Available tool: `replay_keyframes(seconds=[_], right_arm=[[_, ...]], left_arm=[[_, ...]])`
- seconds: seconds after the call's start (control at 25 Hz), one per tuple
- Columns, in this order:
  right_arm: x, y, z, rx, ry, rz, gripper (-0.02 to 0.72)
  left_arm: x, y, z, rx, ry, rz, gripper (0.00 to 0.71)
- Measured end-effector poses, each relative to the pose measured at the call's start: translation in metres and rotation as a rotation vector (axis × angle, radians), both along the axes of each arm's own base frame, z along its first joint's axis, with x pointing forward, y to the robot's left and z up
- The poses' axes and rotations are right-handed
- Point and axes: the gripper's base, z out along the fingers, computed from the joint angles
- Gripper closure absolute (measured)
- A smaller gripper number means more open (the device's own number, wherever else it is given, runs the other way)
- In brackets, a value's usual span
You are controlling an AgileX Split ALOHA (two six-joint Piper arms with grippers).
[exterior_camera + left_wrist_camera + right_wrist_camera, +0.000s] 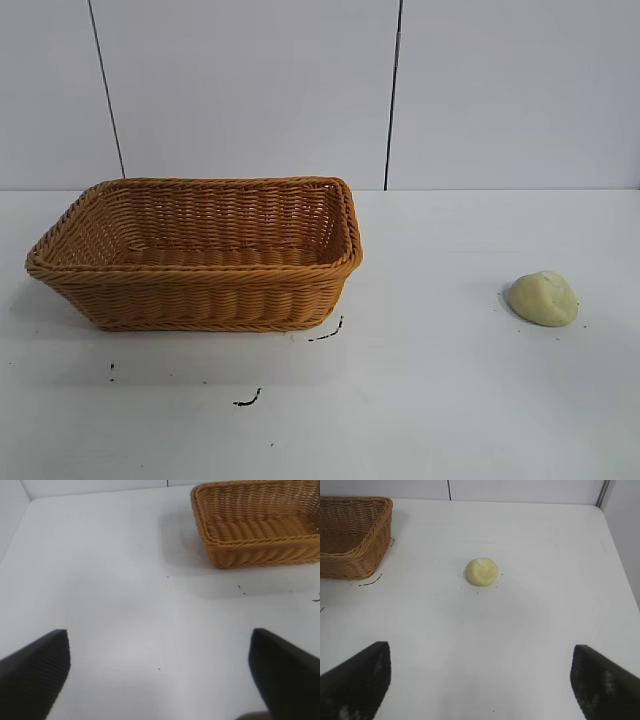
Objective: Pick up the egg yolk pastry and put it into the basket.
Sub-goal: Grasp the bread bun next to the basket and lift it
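Note:
The egg yolk pastry (pixel 544 298), a small pale yellow dome, lies on the white table at the right. It also shows in the right wrist view (pixel 481 571), ahead of my right gripper (pixel 480 652), which is open, empty and well short of it. The orange-brown wicker basket (pixel 190 296) stands at the left of the table with nothing visible inside. It shows in the left wrist view (pixel 260 550) and partly in the right wrist view (pixel 355 560). My left gripper (pixel 160 650) is open and empty over bare table, away from the basket. Neither gripper shows in the exterior view.
Small black marks (pixel 247 400) dot the table in front of the basket. A white panelled wall (pixel 250 90) runs behind the table. Bare table lies between the basket and the pastry.

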Motion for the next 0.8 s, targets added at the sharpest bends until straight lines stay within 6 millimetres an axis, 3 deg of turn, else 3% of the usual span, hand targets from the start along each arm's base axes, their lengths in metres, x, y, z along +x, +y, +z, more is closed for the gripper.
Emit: replay_keyframes(seconds=[0.2, 0.44, 0.6, 0.8], right_arm=[[0.050, 0.003, 0.024, 0.009, 0.114, 0.004, 0.007], [0.127, 0.007, 0.041, 0.007, 0.267, 0.004, 0.007], [0.183, 0.009, 0.037, 0.003, 0.364, 0.003, 0.007], [0.249, 0.012, 0.012, -0.007, 0.502, 0.008, 0.007]], left_arm=[[0.000, 0.000, 0.000, 0.000, 0.000, 0.000, 0.014], [0.000, 0.000, 0.000, 0.000, 0.000, 0.000, 0.014], [0.000, 0.000, 0.000, 0.000, 0.000, 0.000, 0.014], [0.000, 0.000, 0.000, 0.000, 0.000, 0.000, 0.014]])
